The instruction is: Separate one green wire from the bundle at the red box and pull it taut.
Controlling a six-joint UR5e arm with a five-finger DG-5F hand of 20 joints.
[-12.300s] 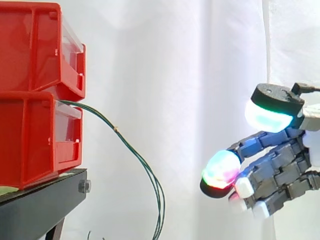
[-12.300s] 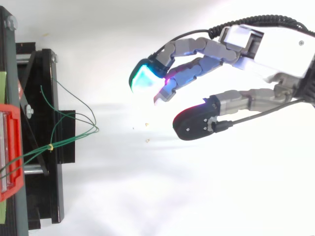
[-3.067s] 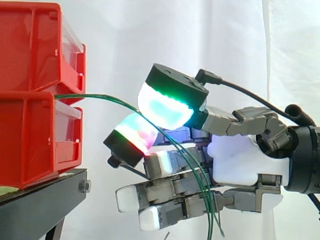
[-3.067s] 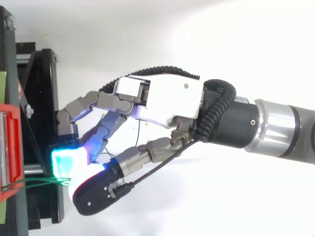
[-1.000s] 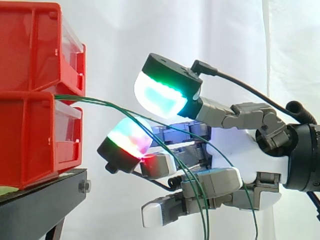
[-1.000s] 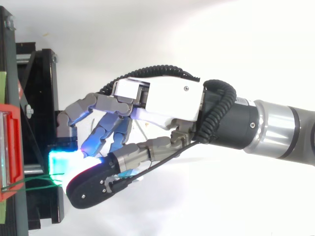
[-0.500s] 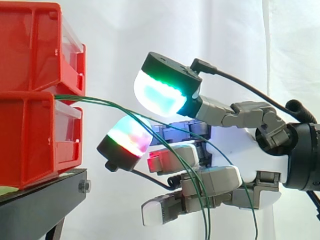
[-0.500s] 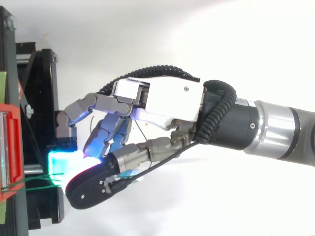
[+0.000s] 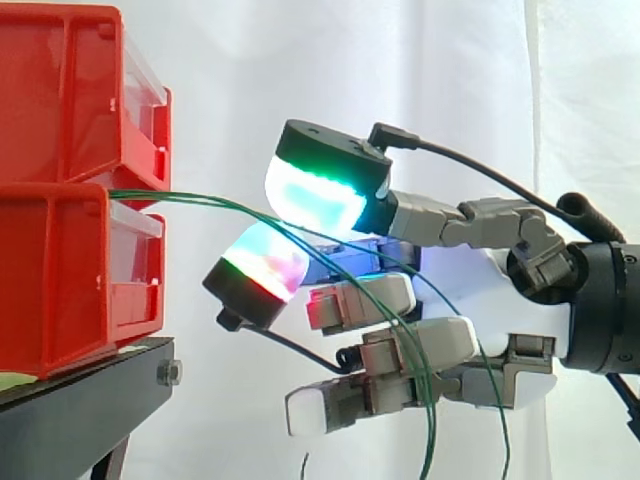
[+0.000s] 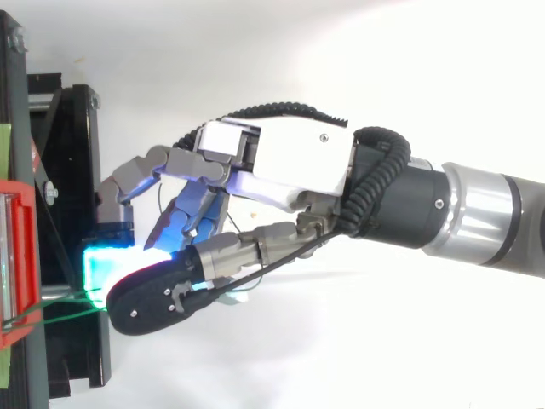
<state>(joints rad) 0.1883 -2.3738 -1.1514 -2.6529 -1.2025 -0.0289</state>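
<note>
Two red bins (image 9: 70, 270) are stacked on a black stand (image 9: 90, 400) at the left. Thin green wires (image 9: 200, 203) come out between them and run almost level to my hand (image 9: 530, 300). They pass between the green-white thumb pad (image 9: 312, 195) and a red-green fingertip pad (image 9: 262, 262), which close on them just right of the bins. Behind the pads the wires drape down over the curled fingers; one strand hangs apart, further right. In the top view my hand (image 10: 289, 166) reaches left to the red box (image 10: 19, 256), with the wires (image 10: 60, 308) stretched between.
A white curtain hangs behind everything. The black stand (image 10: 72, 153) lies under my fingertips in the top view. Right of the stand the ground is plain white, and my arm crosses it from the right edge.
My hand has risen slightly in the last second. The thumb pad has come closer to the fingertip pad over the wires, and one middle finger has curled in.
</note>
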